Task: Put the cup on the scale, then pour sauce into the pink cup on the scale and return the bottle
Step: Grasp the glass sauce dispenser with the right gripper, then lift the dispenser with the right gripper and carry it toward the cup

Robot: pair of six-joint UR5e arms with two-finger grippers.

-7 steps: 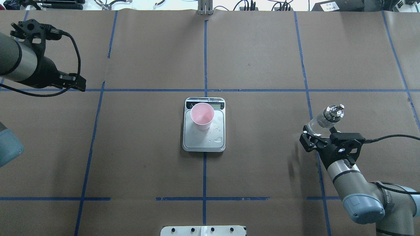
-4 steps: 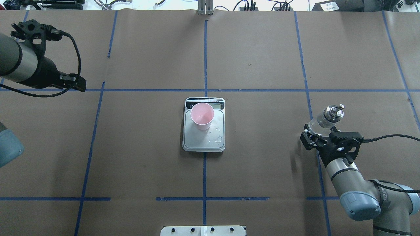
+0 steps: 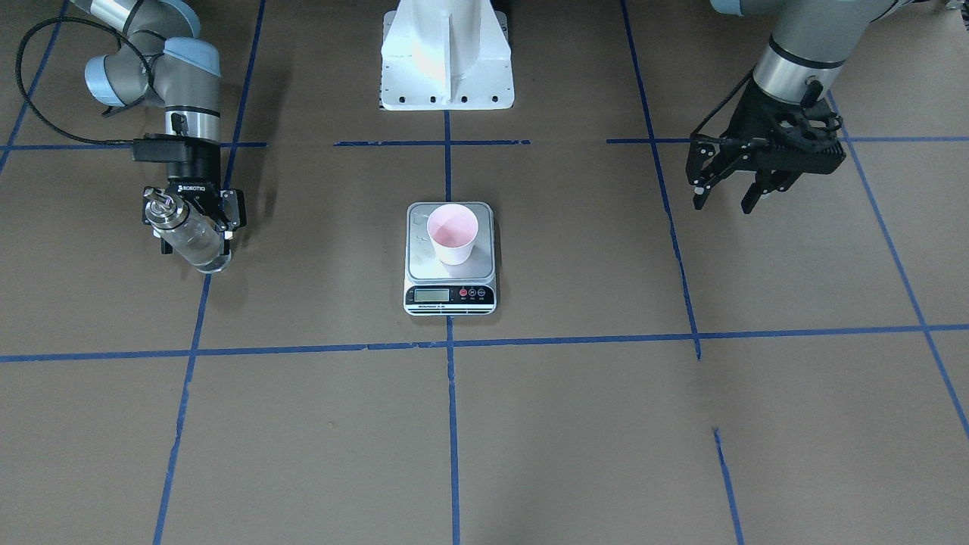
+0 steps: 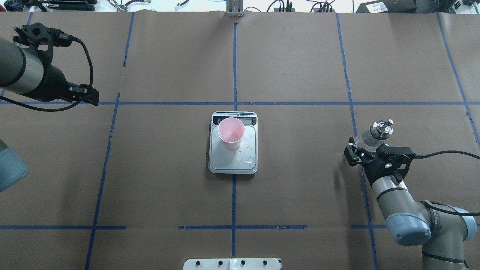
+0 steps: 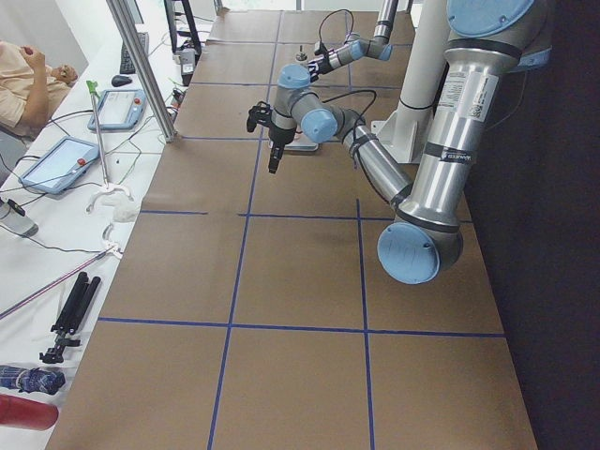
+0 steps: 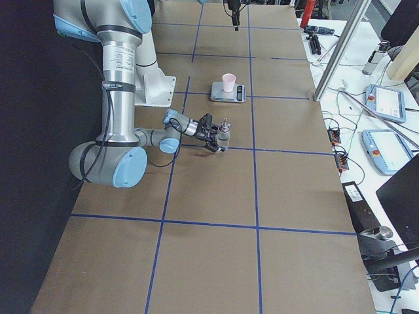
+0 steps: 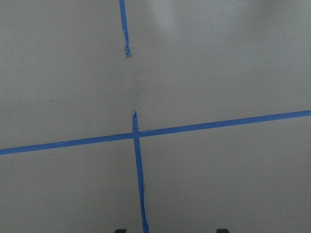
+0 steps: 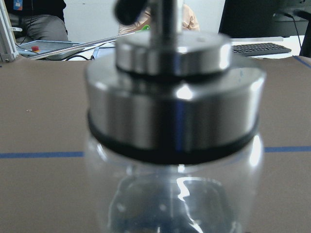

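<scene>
Glass bottle (image 4: 375, 133), between open right gripper (image 3: 194, 236) jaws, has stayed put; cup (image 4: 231, 132) unmoved.

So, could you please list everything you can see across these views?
cup: one, pale pink, upright on the scale's platform.
scale: one, silver platform with a black display strip, at the table's centre.
droplets: a few, clear, on the platform beside the cup.
bottle: one, clear glass with a silver collar, standing on the table's right side.
tape lines: several, blue, in a grid across the table.
table: one, brown covering.
tablets: two, grey-blue, on the white side bench.
person: one, partly seen, at that bench.
left gripper: one, black, open and empty.
right gripper: one, black, open around the bottle.
</scene>
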